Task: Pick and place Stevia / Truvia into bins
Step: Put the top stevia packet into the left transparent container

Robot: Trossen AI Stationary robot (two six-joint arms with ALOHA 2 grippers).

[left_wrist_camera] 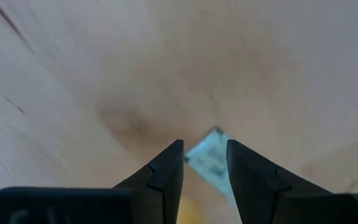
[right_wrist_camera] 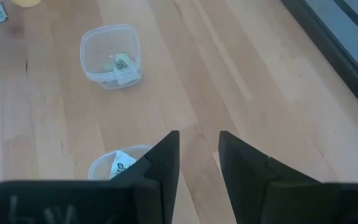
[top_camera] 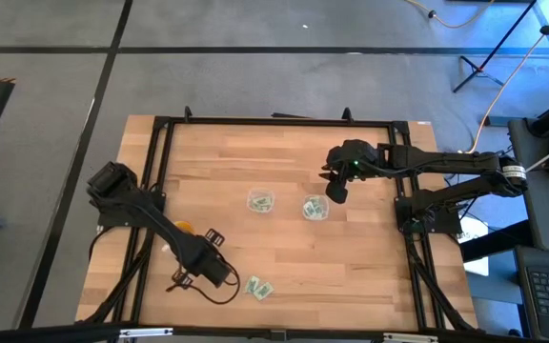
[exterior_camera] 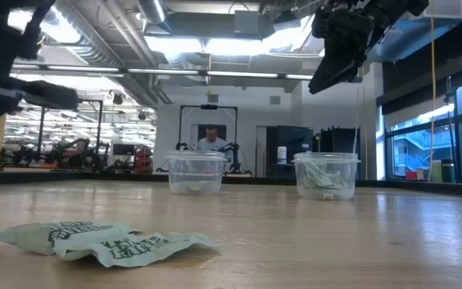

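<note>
The left claw (top_camera: 219, 273) hangs low near the table's front edge with its fingers parted and nothing between them, and the last loose packets (top_camera: 258, 288) lie on the wood just off its tips, to the robot's right; in the wrist view one packet (left_wrist_camera: 211, 158) shows in the gap ahead of the jaws, its long axis slanted across them. The right claw (top_camera: 336, 189), also parted and empty, hovers high beside the right bin (top_camera: 315, 208), with the left bin (top_camera: 260, 201) further out, both already holding packets. The left arm is far nearer the loose packets, so I judge the next pick is its job.

Grey floor (top_camera: 255, 76), wooden table (top_camera: 284, 248), bright ceiling lights (exterior_camera: 175, 44), windows (exterior_camera: 423, 144) beyond.
</note>
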